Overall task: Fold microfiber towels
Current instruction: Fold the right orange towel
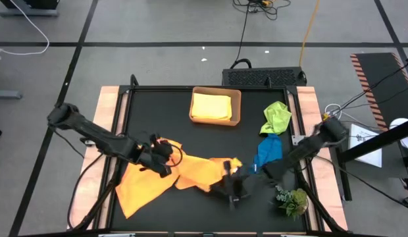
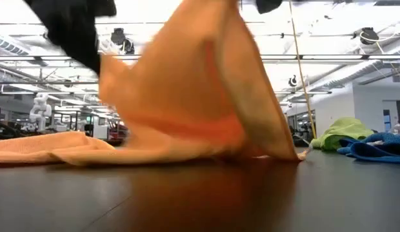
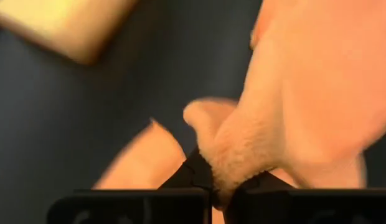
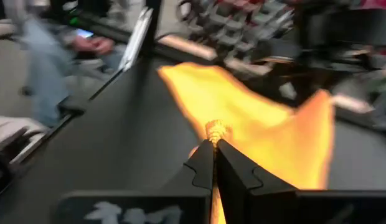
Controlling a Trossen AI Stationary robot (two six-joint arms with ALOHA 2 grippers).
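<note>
Black table [image 1: 158, 108], wooden strips along the left and right edges.

Orange towel [image 1: 151, 178] spread across the near half of the table, largest item; part lies flat at the near-left, the rest is lifted into a peak, which fills the low view [image 2: 187, 96].

Tan tray [image 1: 237, 105] at the far centre, holding a yellow towel [image 1: 212, 106], folded flat.

Lime green towel [image 1: 278, 117] crumpled right of the tray; blue towel [image 1: 268, 151] bunched just nearer, touching it. Both lie on the table, seen low at the right edge [image 2: 345, 132].

Leafy plant sprig [image 1: 291, 199] at the near-right corner.

Left gripper [image 1: 161, 153] over the orange towel's left part, jaws closed tight on a fold of it; cloth bulges above the fingertips [image 3: 205, 177].

Right gripper [image 1: 231, 178] at the towel's right end, fingers pressed together pinching an orange corner [image 4: 215, 134].

A person sits beyond the table, blurred, in the right wrist view [image 4: 50, 56].
</note>
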